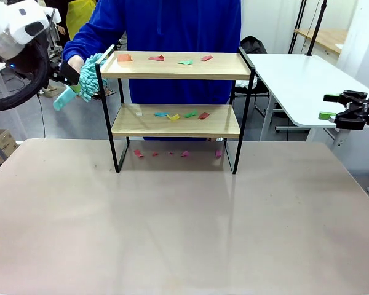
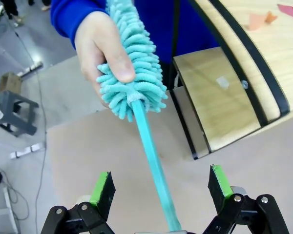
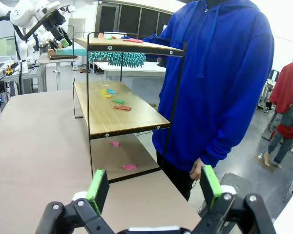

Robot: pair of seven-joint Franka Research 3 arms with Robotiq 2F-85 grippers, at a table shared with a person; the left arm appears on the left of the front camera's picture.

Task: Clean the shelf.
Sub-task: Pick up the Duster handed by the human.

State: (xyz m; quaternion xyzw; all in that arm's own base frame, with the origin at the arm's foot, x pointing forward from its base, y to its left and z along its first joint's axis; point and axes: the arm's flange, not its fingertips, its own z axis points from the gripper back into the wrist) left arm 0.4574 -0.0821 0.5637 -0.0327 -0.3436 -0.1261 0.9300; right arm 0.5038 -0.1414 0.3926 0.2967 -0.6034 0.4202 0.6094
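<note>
Left pincer (image 2: 159,173) spread astride duster handle (image 2: 154,156); right pincer (image 3: 153,171) spread; scraps (image 1: 172,116) litter shelf (image 1: 172,71).

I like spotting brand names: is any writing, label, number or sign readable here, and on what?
None can be read. The shelf, the duster, the coloured scraps and the person's blue hoodie bear no print. A small pale sticker on its lower board looks blank.

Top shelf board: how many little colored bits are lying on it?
4. On the top board of the shelf, left to right in the front view: an orange bit, a red bit, a green bit, a second red bit. None looks hidden.
</note>
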